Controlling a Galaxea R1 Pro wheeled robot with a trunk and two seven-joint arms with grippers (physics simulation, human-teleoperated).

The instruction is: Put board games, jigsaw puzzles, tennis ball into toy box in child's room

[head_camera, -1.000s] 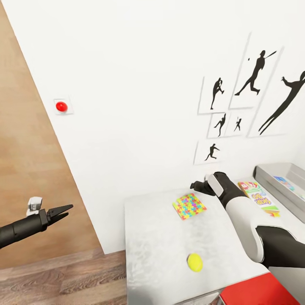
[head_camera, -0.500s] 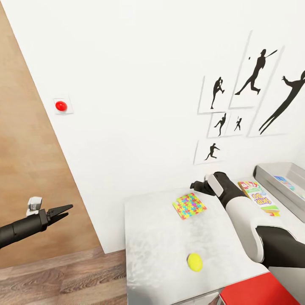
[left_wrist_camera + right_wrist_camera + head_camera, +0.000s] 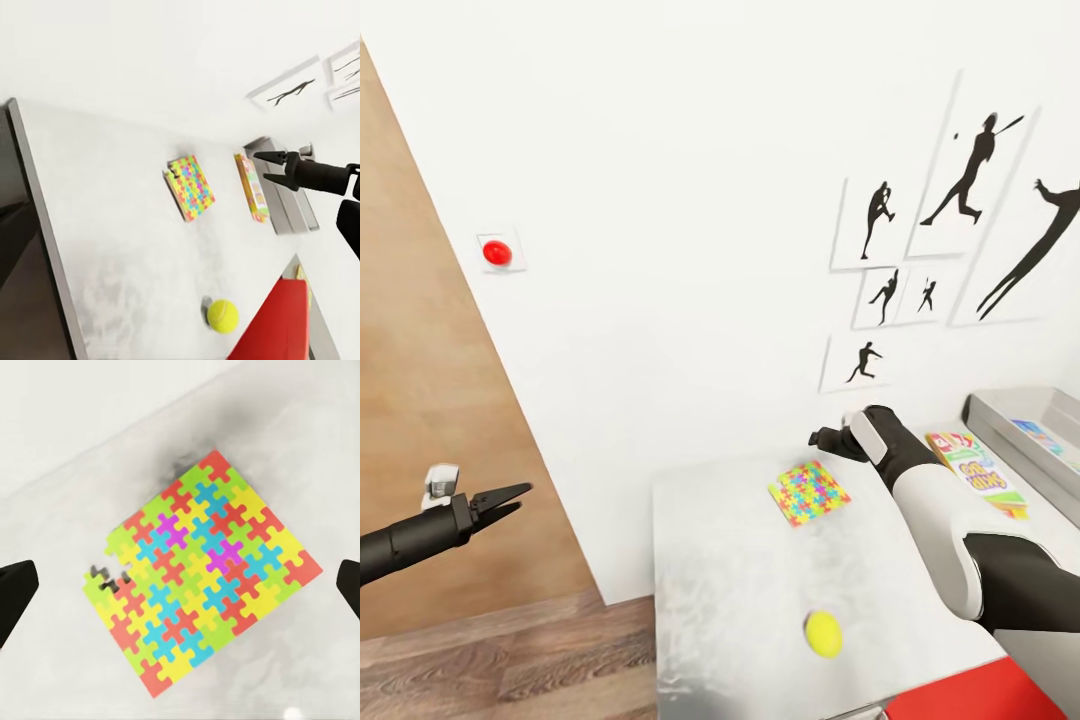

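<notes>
Right hand open above flat jigsaw puzzle; left hand open; glossy pale grey table.

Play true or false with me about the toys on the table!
1. The jigsaw puzzle lies flat on the table. True.
2. The tennis ball sits on top of the puzzle. False: it rests on the table, apart from the puzzle.
3. The right hand is holding the puzzle. False: it is open, above the table, holding nothing.
4. The left hand is off to the side of the table. True.
5. The toy box has something colourful inside. True.
</notes>
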